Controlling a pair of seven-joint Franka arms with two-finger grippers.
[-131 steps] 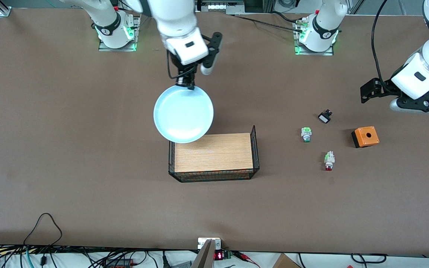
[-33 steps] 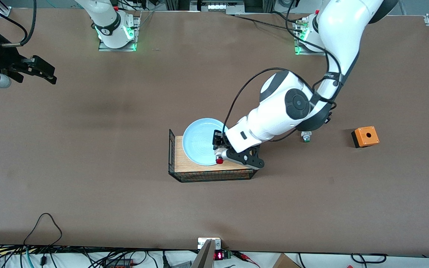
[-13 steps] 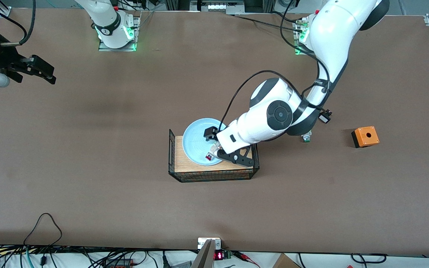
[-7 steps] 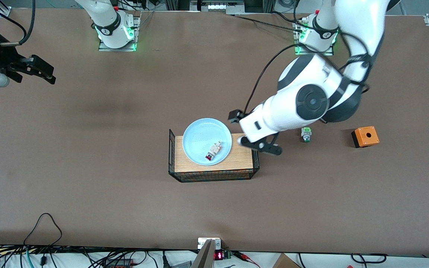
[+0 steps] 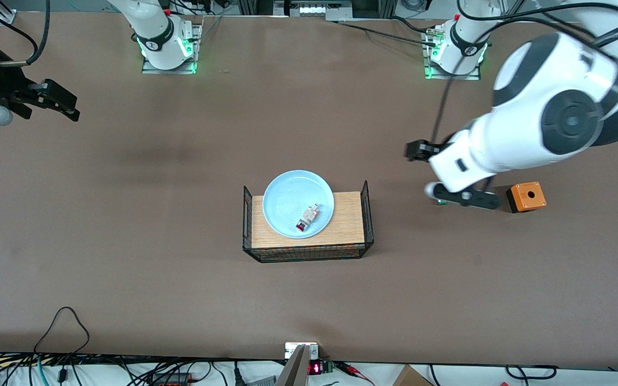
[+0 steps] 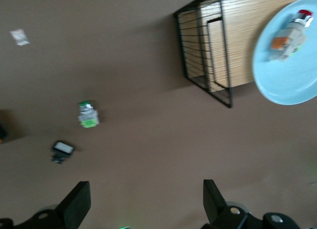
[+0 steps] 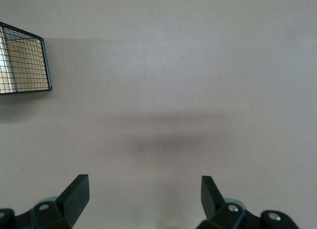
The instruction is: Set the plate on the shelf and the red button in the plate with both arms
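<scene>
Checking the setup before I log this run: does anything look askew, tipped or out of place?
Only small things. The red button lies on its side in the plate, not upright. The plate overhangs the edge of the wooden board in the wire rack. Nothing looks spilled or damaged. Both grippers, left and right, are open and empty.

The left arm covers most of the green-capped switch below its gripper, and the plate runs off the left wrist view's edge.
</scene>
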